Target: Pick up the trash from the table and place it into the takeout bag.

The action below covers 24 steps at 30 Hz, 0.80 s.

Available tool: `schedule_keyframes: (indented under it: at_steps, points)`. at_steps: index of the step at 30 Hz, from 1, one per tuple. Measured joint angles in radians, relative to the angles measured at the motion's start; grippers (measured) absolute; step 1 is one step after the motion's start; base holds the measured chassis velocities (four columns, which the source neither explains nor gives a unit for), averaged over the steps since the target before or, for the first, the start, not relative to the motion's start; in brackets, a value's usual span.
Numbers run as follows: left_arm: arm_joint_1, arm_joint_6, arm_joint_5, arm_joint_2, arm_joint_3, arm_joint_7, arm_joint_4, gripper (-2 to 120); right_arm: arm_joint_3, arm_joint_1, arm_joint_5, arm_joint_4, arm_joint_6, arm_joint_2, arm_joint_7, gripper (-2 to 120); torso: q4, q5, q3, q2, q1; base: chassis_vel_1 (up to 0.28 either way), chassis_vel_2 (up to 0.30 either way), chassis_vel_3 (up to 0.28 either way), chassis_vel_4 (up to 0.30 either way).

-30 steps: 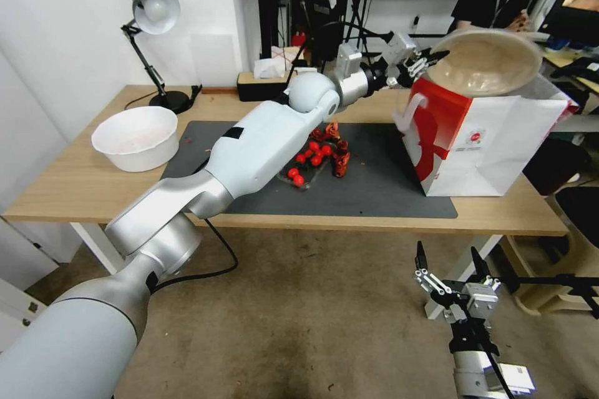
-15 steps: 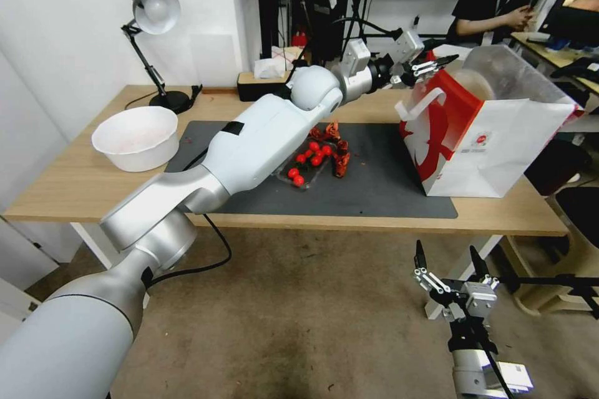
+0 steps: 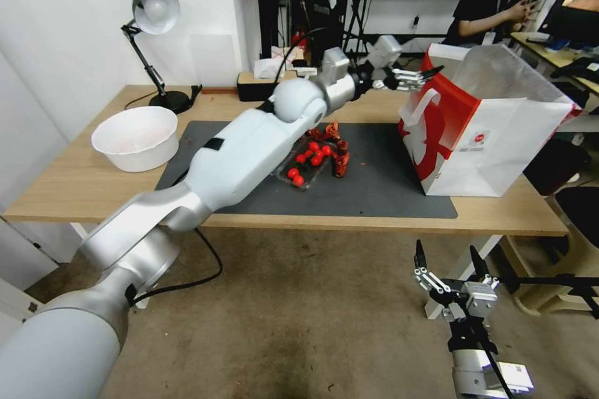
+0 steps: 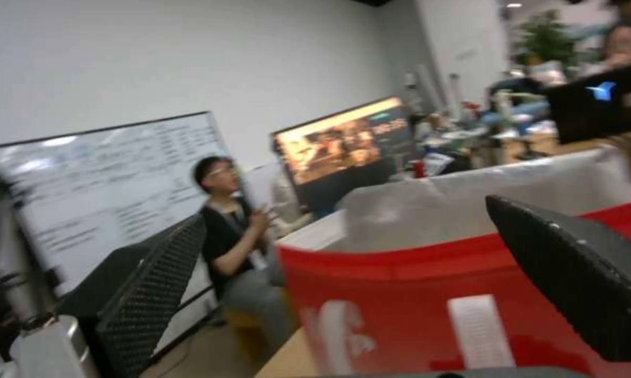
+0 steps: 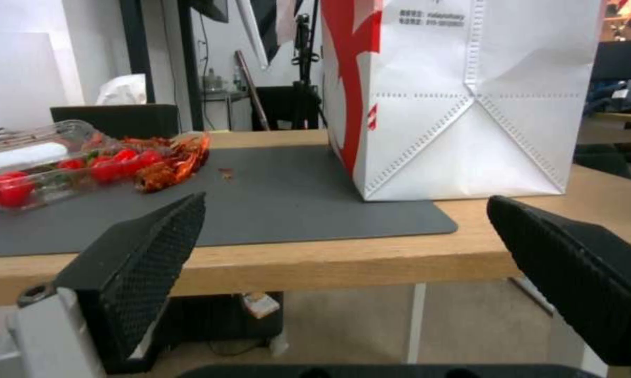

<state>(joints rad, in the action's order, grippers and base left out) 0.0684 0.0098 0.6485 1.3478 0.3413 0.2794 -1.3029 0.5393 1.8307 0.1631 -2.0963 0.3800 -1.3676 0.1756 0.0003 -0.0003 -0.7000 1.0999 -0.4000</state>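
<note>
Red-and-white takeout bag (image 3: 493, 131) stands upright at the right end of the grey mat (image 3: 374, 190) on my worktop (image 3: 75, 181), mouth open. Left claw (image 3: 415, 76) hangs just beside the bag's upper rim, fingers spread, nothing in them. Clear tray of red fruit (image 3: 309, 165) lies mid-mat, under my left arm. White bowl (image 3: 136, 137) sits far left. Right claw (image 3: 450, 265) waits low, just above the level of the worktop edge, wide open, empty.
</note>
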Motion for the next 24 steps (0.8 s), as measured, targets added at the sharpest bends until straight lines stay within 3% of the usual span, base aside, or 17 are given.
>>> schedule_keyframes:
  at_steps: [3,4,5,7,8,10,11,15,24]
  points:
    - [0.058,0.086,0.011,-0.031,-0.021,-0.199,-0.096,100,-0.001,0.005,-0.001,-0.005,0.0,0.001,0.0,100,-0.0003,0.0001,0.0,0.0,0.0,0.0,0.0,0.0,0.0]
    - [0.058,0.086,0.011,-0.031,-0.021,-0.199,-0.096,100,-0.001,0.005,-0.001,-0.005,0.0,0.001,0.0,100,-0.0003,0.0001,0.0,0.0,0.0,0.0,0.0,0.0,0.0]
    - [0.089,0.117,0.006,-0.04,-0.029,-0.297,-0.129,100,-0.001,0.007,-0.002,-0.005,0.0,0.003,0.0,100,-0.0003,0.0001,0.0,0.0,0.0,0.0,0.0,0.0,0.0]
    - [0.127,0.167,-0.039,-0.049,-0.043,-0.419,-0.157,100,-0.001,0.007,-0.002,-0.005,-0.001,0.004,-0.001,100,-0.0003,0.0001,0.0,0.0,0.0,0.0,0.0,0.0,0.0]
    - [0.127,0.167,-0.039,-0.049,-0.043,-0.419,-0.157,100,-0.001,0.007,-0.002,-0.005,-0.001,0.004,-0.001,100,-0.0003,0.0001,0.0,0.0,0.0,0.0,0.0,0.0,0.0]
    - [0.17,0.242,-0.068,-0.055,-0.061,-0.609,-0.188,100,-0.003,0.004,-0.003,-0.005,-0.002,0.003,-0.001,100,-0.0003,0.0002,0.0,0.0,0.0,0.0,0.0,0.0,0.0]
    - [0.17,0.242,-0.068,-0.055,-0.061,-0.609,-0.188,100,-0.003,0.004,-0.003,-0.005,-0.002,0.003,-0.001,100,-0.0003,0.0002,0.0,0.0,0.0,0.0,0.0,0.0,0.0]
    - [0.219,0.298,-0.081,-0.083,-0.094,-0.746,-0.227,100,-0.008,0.003,-0.007,-0.005,-0.002,-0.001,-0.002,100,-0.0005,0.0002,0.0,0.0,0.0,0.0,0.0,0.0,0.0]
    - [0.318,0.319,-0.158,-0.179,-0.145,-0.778,-0.316,100,-0.009,-0.004,-0.009,-0.019,-0.016,0.005,-0.002,100,-0.0003,0.0001,0.0,0.0,0.0,0.0,0.0,0.0,0.0]
